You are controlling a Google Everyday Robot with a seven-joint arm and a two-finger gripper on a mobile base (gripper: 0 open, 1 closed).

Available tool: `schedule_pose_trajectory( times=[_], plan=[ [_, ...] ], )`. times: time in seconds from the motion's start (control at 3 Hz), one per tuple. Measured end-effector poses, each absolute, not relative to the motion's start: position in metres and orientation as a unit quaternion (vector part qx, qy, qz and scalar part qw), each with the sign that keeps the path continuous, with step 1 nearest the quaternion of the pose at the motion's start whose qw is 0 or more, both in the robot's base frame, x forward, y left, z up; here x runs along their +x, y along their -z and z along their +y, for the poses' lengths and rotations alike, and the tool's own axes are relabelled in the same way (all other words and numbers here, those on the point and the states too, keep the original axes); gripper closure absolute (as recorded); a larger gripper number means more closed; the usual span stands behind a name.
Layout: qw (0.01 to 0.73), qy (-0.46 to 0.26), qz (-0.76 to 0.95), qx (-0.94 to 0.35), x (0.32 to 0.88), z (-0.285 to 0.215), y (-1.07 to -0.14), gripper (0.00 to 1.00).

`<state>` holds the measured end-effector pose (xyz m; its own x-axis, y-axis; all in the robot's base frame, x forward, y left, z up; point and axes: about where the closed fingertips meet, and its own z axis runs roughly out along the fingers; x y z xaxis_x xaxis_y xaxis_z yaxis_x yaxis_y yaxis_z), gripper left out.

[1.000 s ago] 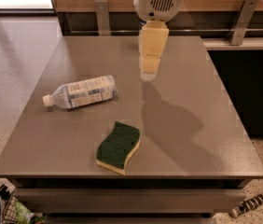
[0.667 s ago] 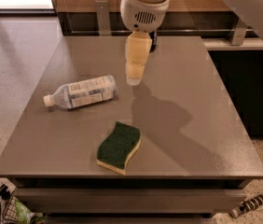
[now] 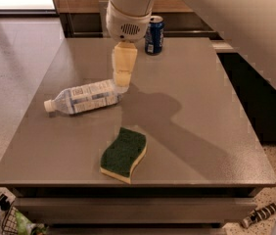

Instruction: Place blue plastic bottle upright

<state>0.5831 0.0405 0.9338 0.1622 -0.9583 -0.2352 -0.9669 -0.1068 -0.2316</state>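
The blue plastic bottle (image 3: 81,98) is clear with a white label and lies on its side on the grey table (image 3: 201,106), left of the middle. Its white cap (image 3: 48,105) points left. My gripper (image 3: 122,82) hangs from the white arm, pointing down, just above the bottle's base end at its right. I cannot tell whether it touches the bottle. It holds nothing that I can see.
A dark-blue soda can (image 3: 154,35) stands upright near the table's far edge, behind the gripper. A green and yellow sponge (image 3: 124,153) lies near the front edge. My arm's shadow falls across the table's middle right. Dark cabinets stand behind and to the right.
My gripper has moved left and down, from the table's far middle to the bottle's base end. The soda can behind it now shows. The bottle and sponge have not moved.
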Motion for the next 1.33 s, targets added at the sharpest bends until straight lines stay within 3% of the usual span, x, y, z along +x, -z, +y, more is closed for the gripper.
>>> schedule_pose_trajectory(
  times=[0.67,1.33],
  plan=[
    [0.151,-0.014,0.637,-0.756,0.595,0.056,-0.928,0.0],
    [0.089,-0.023,0.61,-0.787,0.617,0.1,-0.891,0.0]
  ],
)
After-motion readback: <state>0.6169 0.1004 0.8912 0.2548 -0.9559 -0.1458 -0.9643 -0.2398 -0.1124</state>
